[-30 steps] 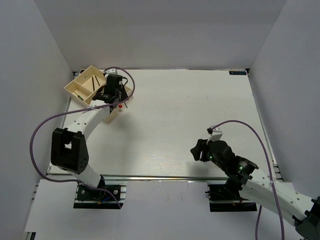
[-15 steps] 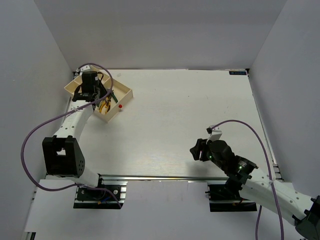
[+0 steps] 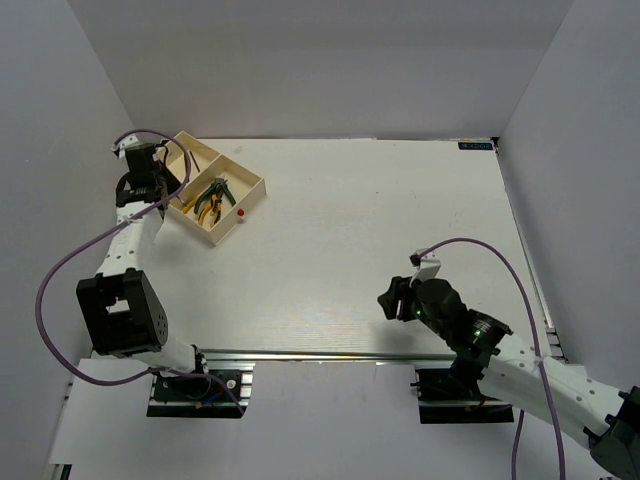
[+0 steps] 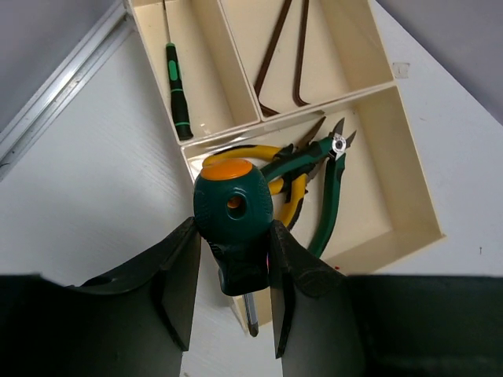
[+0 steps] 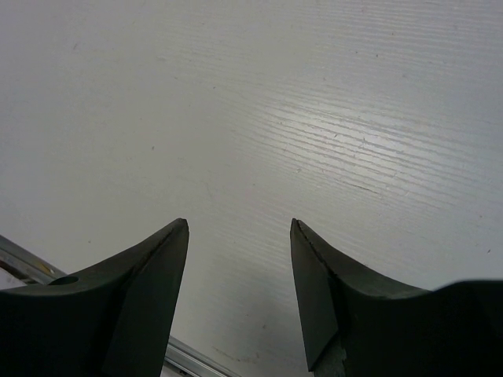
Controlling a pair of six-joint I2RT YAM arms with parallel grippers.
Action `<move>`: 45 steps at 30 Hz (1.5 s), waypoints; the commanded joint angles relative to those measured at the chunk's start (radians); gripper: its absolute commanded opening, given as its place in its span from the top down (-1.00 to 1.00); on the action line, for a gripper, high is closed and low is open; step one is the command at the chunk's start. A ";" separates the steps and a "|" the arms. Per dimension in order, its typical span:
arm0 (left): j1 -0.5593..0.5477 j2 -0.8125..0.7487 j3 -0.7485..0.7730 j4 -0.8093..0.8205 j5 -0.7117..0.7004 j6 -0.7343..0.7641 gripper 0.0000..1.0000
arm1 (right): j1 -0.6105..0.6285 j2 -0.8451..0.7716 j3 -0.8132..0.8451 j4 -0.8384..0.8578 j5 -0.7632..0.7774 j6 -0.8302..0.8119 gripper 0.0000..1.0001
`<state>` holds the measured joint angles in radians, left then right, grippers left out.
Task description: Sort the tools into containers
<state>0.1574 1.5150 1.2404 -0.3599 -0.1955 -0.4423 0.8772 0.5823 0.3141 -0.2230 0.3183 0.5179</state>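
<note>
White table [image 3: 380, 220], grey walls [image 3: 320, 60]; cream tray [image 3: 243, 180] far-left.

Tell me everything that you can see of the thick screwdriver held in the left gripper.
The stubby screwdriver has a bulbous dark green handle with an orange cap, a round hole in its side, a dark collar and a short metal shaft with a pointed tip. The handle looks like plastic. In the wrist view the cap is uppermost and the shaft points down the picture. The left gripper is shut on it, one finger each side; nothing else visibly touches it. The tray lies behind it.
</note>
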 commanded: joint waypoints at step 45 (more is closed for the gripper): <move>0.073 0.502 0.202 0.496 -0.226 0.117 0.97 | 0.002 0.347 0.072 0.211 -0.033 -0.082 -0.31</move>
<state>0.2214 2.0266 1.4029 0.1059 -0.4088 -0.3294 0.8772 0.9207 0.3389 -0.0566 0.2840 0.4404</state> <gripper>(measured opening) 0.459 0.650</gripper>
